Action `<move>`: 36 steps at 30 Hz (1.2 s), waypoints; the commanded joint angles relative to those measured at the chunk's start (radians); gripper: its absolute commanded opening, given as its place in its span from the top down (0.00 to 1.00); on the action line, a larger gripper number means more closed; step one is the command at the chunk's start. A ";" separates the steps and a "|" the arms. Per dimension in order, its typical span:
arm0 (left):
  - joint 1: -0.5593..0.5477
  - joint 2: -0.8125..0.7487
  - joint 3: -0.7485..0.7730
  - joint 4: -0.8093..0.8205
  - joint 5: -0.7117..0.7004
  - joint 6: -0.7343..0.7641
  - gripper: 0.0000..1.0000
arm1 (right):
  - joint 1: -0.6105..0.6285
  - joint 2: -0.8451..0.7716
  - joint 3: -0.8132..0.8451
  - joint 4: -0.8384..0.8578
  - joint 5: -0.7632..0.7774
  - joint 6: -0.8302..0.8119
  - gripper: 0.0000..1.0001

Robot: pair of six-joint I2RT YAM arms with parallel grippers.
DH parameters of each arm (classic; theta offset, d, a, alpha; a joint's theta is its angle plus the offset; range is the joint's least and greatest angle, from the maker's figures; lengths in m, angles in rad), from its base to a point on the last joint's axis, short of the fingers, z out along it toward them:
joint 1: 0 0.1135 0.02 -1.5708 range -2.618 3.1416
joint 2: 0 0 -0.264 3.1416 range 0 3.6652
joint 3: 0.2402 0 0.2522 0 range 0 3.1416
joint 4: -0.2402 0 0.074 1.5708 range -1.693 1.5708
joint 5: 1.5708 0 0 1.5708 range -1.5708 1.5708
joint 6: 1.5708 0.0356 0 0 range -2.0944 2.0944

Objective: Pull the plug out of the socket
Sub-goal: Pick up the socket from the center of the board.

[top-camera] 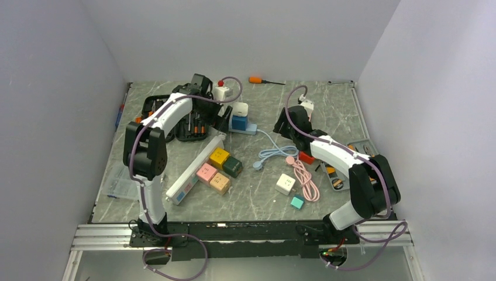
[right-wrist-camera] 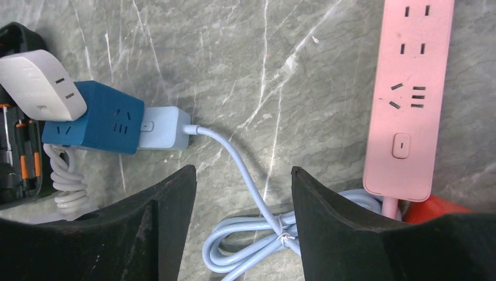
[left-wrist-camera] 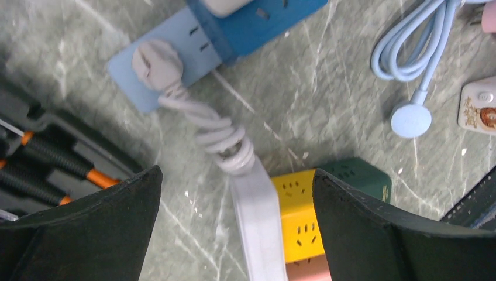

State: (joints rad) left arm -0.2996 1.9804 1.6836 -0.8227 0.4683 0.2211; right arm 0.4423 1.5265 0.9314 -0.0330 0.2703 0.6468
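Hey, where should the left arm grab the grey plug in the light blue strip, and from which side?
Grip the plug by its rounded body, not the coiled cord. Come from above, jaws spanning its sides: it sits flat in the light blue strip, so lifting should free it.

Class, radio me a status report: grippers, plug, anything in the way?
Left gripper open, right gripper open, both empty. White plug seated in light blue socket strip. Coiled cord trails off it; nothing covers plug.

A robotics lab cell; blank grey walls box a marbled table edged with aluminium rail.
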 commanded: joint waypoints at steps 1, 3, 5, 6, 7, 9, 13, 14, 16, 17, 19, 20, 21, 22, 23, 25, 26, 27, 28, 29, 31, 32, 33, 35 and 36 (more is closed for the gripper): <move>-0.039 0.033 0.047 0.108 -0.051 -0.065 0.01 | -0.017 -0.065 -0.037 0.102 -0.025 0.008 0.39; -0.043 0.049 0.044 0.138 -0.073 -0.082 0.01 | -0.018 -0.076 -0.045 0.109 -0.027 0.009 0.41; -0.047 0.065 0.041 0.164 -0.103 -0.099 0.03 | -0.018 -0.085 -0.051 0.112 -0.028 0.008 0.41; -0.047 0.072 0.041 0.172 -0.123 -0.107 0.04 | -0.018 -0.090 -0.054 0.114 -0.028 0.009 0.41; -0.047 0.081 0.043 0.175 -0.140 -0.111 0.04 | -0.019 -0.095 -0.057 0.116 -0.028 0.008 0.41; -0.047 0.093 0.041 0.182 -0.156 -0.115 0.07 | -0.020 -0.104 -0.064 0.121 -0.028 0.007 0.41; -0.046 0.108 0.022 0.197 -0.169 -0.131 0.14 | -0.029 -0.115 -0.072 0.128 -0.033 0.012 0.41; -0.047 0.112 0.016 0.199 -0.167 -0.132 0.16 | -0.030 -0.118 -0.073 0.129 -0.035 0.013 0.41; -0.048 0.118 0.004 0.205 -0.161 -0.137 0.21 | -0.033 -0.119 -0.077 0.132 -0.037 0.015 0.41; -0.049 0.121 -0.004 0.207 -0.156 -0.139 0.24 | -0.033 -0.121 -0.077 0.134 -0.037 0.017 0.41; -0.055 0.132 -0.022 0.213 -0.150 -0.142 0.31 | -0.035 -0.120 -0.078 0.137 -0.036 0.018 0.41; -0.058 0.134 -0.028 0.215 -0.151 -0.143 0.35 | -0.034 -0.117 -0.078 0.136 -0.036 0.018 0.41; -0.060 0.137 -0.035 0.219 -0.150 -0.144 0.39 | -0.035 -0.116 -0.077 0.136 -0.035 0.019 0.41; -0.064 0.140 -0.047 0.225 -0.149 -0.146 0.42 | -0.036 -0.114 -0.077 0.134 -0.034 0.019 0.42; -0.067 0.142 -0.056 0.233 -0.148 -0.148 0.46 | -0.038 -0.112 -0.077 0.132 -0.033 0.020 0.42; -0.068 0.151 -0.064 0.242 -0.146 -0.147 0.54 | -0.042 -0.113 -0.080 0.130 -0.032 0.026 0.42; -0.069 0.156 -0.066 0.244 -0.151 -0.144 0.59 | -0.045 -0.116 -0.088 0.133 -0.035 0.030 0.42; -0.069 0.162 -0.065 0.242 -0.150 -0.141 0.67 | -0.049 -0.121 -0.094 0.137 -0.042 0.036 0.42; -0.068 0.167 -0.065 0.244 -0.151 -0.137 0.73 | -0.054 -0.126 -0.099 0.141 -0.050 0.038 0.42; -0.068 0.170 -0.064 0.246 -0.151 -0.132 0.80 | -0.059 -0.131 -0.100 0.141 -0.056 0.039 0.42; -0.068 0.180 -0.056 0.242 -0.150 -0.130 0.99 | -0.067 -0.135 -0.098 0.137 -0.069 0.038 0.42; -0.068 0.184 -0.049 0.235 -0.142 -0.130 1.00 | -0.070 -0.136 -0.098 0.137 -0.077 0.034 0.42; -0.066 0.183 -0.044 0.236 -0.132 -0.127 1.00 | -0.071 -0.138 -0.097 0.137 -0.086 0.030 0.42; -0.067 0.169 -0.040 0.242 -0.108 -0.117 1.00 | -0.081 -0.140 -0.098 0.144 -0.114 0.018 0.42; -0.067 0.158 -0.037 0.243 -0.093 -0.109 1.00 | -0.087 -0.142 -0.100 0.154 -0.132 0.012 0.42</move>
State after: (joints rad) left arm -0.3614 2.1216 1.6314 -0.6022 0.3305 0.0757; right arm 0.3725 1.4353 0.8345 0.0620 0.1970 0.6727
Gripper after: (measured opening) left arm 0.179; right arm 0.581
